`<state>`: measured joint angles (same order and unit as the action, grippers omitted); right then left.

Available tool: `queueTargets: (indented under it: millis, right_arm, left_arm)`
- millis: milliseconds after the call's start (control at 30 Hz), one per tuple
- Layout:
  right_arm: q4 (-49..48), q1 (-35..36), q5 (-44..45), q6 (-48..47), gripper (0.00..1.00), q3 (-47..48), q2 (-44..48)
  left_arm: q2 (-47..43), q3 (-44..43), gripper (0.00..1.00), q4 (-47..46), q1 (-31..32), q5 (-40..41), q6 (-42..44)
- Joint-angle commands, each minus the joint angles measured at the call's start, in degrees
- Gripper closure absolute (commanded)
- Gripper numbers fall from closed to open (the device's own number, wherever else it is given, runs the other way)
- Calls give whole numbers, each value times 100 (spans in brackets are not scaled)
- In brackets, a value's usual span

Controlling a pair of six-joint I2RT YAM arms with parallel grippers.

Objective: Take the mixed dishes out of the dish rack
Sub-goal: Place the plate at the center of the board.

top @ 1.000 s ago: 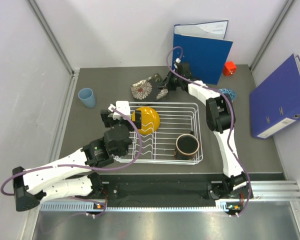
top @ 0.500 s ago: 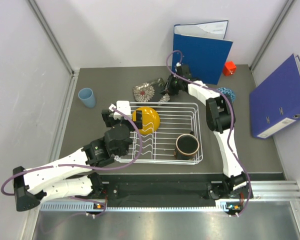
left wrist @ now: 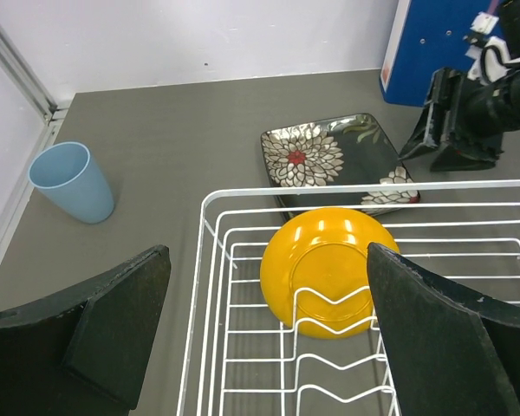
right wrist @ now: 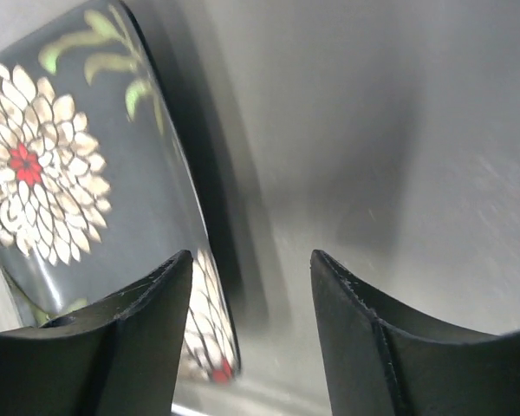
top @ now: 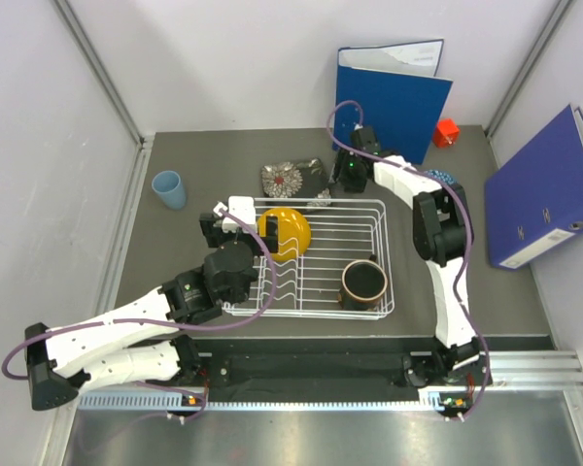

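Wrist view alone shows right hand (right wrist: 251, 260) parted, empty, beside flowered plate (right wrist: 69, 173).

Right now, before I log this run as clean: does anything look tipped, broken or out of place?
Nothing stands out. The floral black square plate lies flat behind the dish rack, the yellow dish stands on edge in its dividers, the brown mug sits upright.

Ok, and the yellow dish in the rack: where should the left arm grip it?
Probably the top rim of the yellow dish, coming straight down, one of the left fingers on each face. It stands tilted on edge in the dish rack, whose wires guard its lower half.
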<state>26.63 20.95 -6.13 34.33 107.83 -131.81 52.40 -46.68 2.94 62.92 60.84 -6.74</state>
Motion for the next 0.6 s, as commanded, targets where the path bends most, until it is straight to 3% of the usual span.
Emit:
queueTargets:
  millis: [0, 400, 533, 567]
  right_arm:
    - [-298, 49, 367, -216, 42, -472, 1059]
    - [-668, 418, 306, -269, 41, -1290, 3237]
    - [-1028, 708, 253, -443, 41, -1817, 3986]
    - [-1020, 778, 235, -488, 41, -1879, 4109]
  left_arm:
    - [-90, -8, 1, 31, -16, -54, -108]
    - [252, -289, 1, 329, -243, -581, -72]
    - [586, -719, 1, 847, -1209, -1923, -643]
    - [683, -946, 1, 1066, -1446, -2614, -809]
